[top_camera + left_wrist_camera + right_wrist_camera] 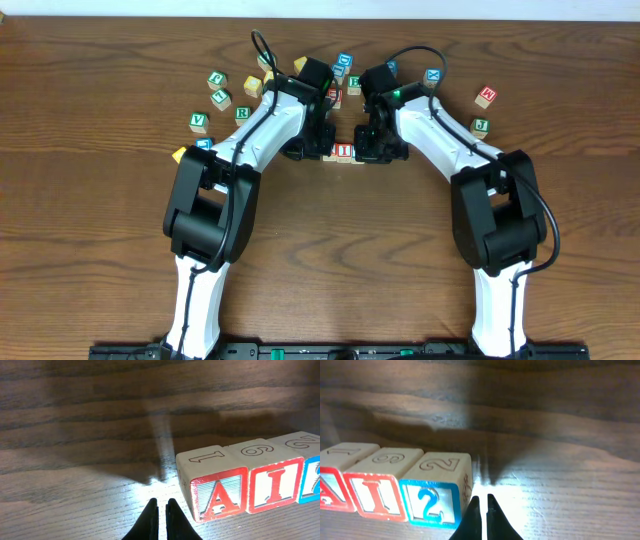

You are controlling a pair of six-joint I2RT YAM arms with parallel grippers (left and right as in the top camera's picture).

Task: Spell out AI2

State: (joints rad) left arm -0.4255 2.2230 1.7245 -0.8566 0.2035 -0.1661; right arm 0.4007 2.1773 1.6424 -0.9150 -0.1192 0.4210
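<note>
We take this for a robotics lab bench: left arm (212, 215) and right arm (497, 215) rise from a black rail (330, 351) edging a wood-grain table (90, 250) strewn with lettered cubes (486, 96).

Overhead: straight down, far, whole worktop (100, 250).
Left wrist: low, close, beside A cube (218, 497).
Right wrist: low, close, beside 2 cube (431, 502).
Shared by all: I cube (345, 150).
</note>
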